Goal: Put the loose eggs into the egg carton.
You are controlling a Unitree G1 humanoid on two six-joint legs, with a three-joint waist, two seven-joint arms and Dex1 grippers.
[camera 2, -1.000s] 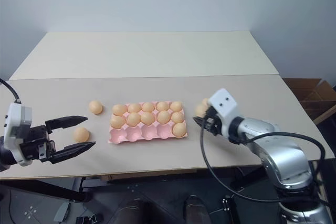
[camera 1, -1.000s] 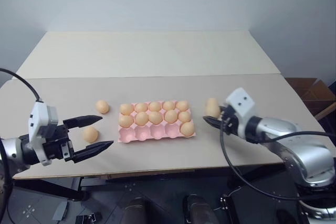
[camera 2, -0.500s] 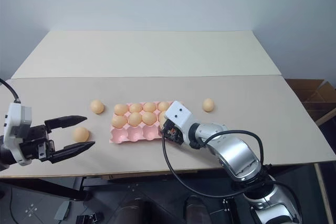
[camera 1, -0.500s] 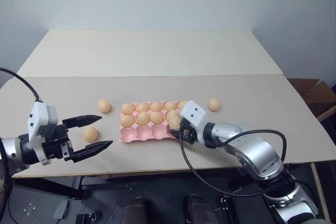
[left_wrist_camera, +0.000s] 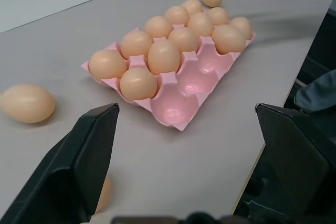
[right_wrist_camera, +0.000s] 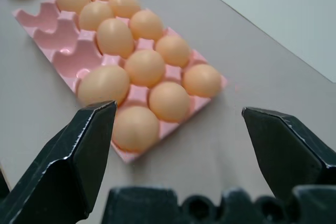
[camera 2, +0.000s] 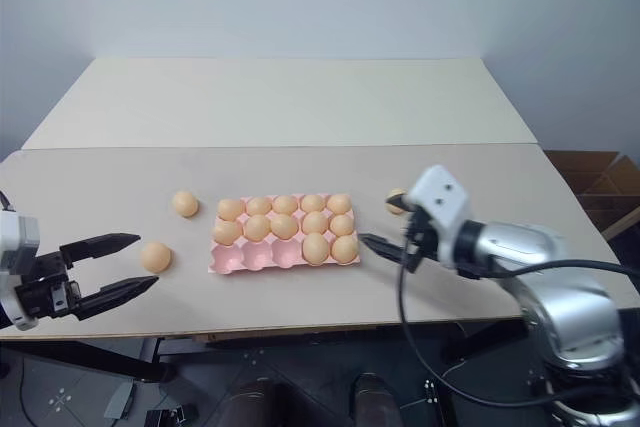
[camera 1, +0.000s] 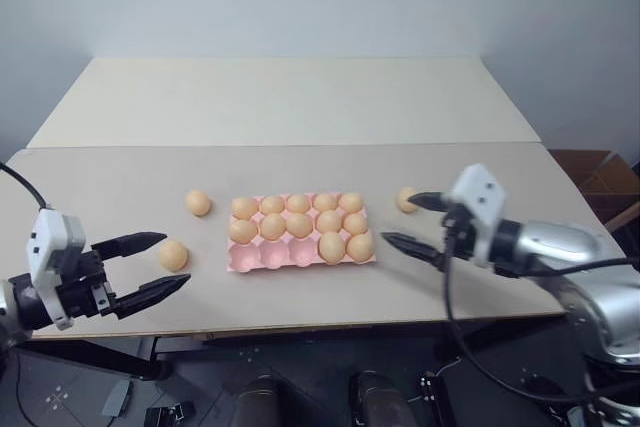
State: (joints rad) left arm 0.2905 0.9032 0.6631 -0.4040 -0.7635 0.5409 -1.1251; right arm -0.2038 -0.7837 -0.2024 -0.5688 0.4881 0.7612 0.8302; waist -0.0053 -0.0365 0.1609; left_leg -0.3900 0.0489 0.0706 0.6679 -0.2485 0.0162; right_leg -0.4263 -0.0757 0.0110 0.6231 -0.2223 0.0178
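Note:
The pink egg carton (camera 1: 262, 259) lies mid-table with eggs in most cups; three near-row cups at its left end are bare. Three loose eggs lie on the table: one (camera 1: 198, 203) off the carton's far-left corner, one (camera 1: 173, 255) nearer the front edge on the left, one (camera 1: 404, 199) to the carton's right. My left gripper (camera 1: 152, 263) is open and empty, its fingers on either side of the front-left egg but short of it. My right gripper (camera 1: 398, 219) is open and empty just right of the carton, its far fingertip beside the right-hand egg.
The table (camera 1: 300, 107) is two pale boards, the far one bare. A cardboard box (camera 1: 592, 172) sits on the floor past the table's right edge. In the right wrist view the carton (right_wrist_camera: 48, 22) lies just beyond my open fingers (right_wrist_camera: 86, 145).
My right gripper carried an egg from the carton's right side to its near row, let it go there, and drew back to the right, open. My left gripper slid slightly leftward.

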